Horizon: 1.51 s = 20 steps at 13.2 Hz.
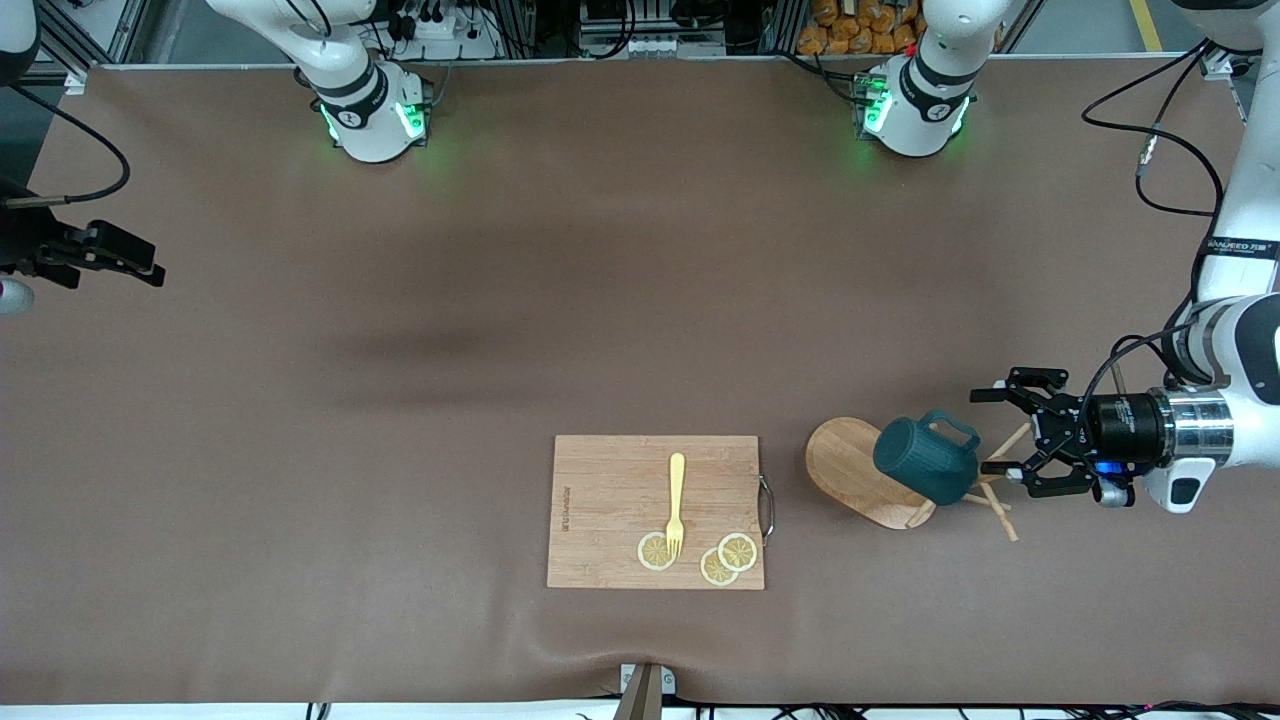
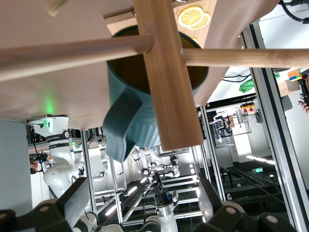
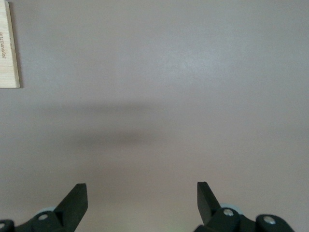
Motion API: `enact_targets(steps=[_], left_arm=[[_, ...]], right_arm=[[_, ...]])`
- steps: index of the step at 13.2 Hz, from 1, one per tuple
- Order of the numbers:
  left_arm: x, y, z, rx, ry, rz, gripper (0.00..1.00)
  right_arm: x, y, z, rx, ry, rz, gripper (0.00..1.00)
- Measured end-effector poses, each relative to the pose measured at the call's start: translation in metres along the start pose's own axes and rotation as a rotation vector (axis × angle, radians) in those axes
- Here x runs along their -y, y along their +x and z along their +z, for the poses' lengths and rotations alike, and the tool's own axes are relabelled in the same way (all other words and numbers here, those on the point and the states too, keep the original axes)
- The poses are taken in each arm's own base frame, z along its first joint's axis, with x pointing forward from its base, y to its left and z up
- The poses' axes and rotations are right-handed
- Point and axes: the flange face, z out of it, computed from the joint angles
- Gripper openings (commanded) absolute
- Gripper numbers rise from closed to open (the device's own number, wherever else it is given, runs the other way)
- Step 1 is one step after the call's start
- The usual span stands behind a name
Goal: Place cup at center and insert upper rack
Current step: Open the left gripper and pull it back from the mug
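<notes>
The upper rack (image 1: 858,470) stands upright on the table, near the left arm's end. Its oval base lies flat and its peg arms (image 1: 1000,485) point toward my left gripper. The teal cup (image 1: 925,458) hangs from a peg of the rack, handle up. My left gripper (image 1: 1005,432) is open, level with the table, just off the peg end of the rack and holding nothing. In the left wrist view the post (image 2: 169,82), a peg (image 2: 72,53) and the cup (image 2: 137,116) lie ahead of the open gripper (image 2: 145,205). My right gripper (image 3: 142,200) is open and empty, waiting over bare table.
A rectangular wooden cutting board (image 1: 600,500) lies beside the rack, toward the right arm's end, with a yellow fork (image 1: 676,500) and three lemon slices (image 1: 720,560) on it. Its edge shows in the right wrist view (image 3: 8,48). The right gripper (image 1: 125,260) hangs at the table's right-arm end.
</notes>
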Motion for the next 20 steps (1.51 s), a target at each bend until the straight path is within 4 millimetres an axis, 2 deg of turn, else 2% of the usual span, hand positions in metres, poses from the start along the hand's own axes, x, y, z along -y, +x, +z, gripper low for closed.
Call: enact_targets(steps=[3,6,11,13,16,20], left_arm=[[-0.002,-0.008,-0.005,0.013,0.011,-0.022,1.0],[-0.008,-0.028,-0.017,0.022,0.021,-0.035,1.0],[-0.016,-0.073,-0.026,0.015,0.009,-0.015,1.0],[-0.016,-0.088,-0.034,0.013,0.0,0.007,1.0],[-0.015,-0.123,-0.047,-0.022,-0.017,0.043,1.0],[-0.013,-0.154,-0.053,-0.072,-0.021,0.066,1.0]], right_arm=[[0.0,0.0,0.0,0.0,0.0,0.0,1.0],[0.0,0.0,0.0,0.0,0.0,0.0,1.0],[0.0,0.0,0.0,-0.001,0.0,0.0,1.0],[0.0,0.0,0.0,-0.001,0.0,0.0,1.0],[0.0,0.0,0.0,-0.001,0.0,0.0,1.0],[0.0,0.0,0.0,-0.001,0.0,0.0,1.0]])
